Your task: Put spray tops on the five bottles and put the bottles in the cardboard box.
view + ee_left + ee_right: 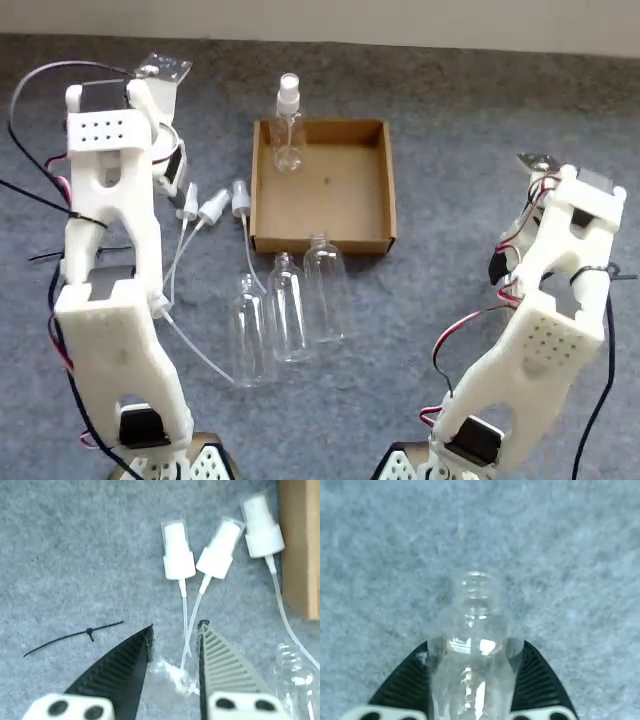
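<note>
Three white spray tops with thin tubes lie side by side on the grey carpet, just ahead of my left gripper, which is open above their tubes. My right gripper is shut on a clear bottle with a bare threaded neck, held over the carpet. In the high view three clear bottles without tops lie in front of the cardboard box. One bottle with a spray top rests at the box's far left corner.
A black cable tie lies on the carpet beside the left gripper. A fourth spray top shows between the left fingers. The left arm and the right arm stand on either side of the box.
</note>
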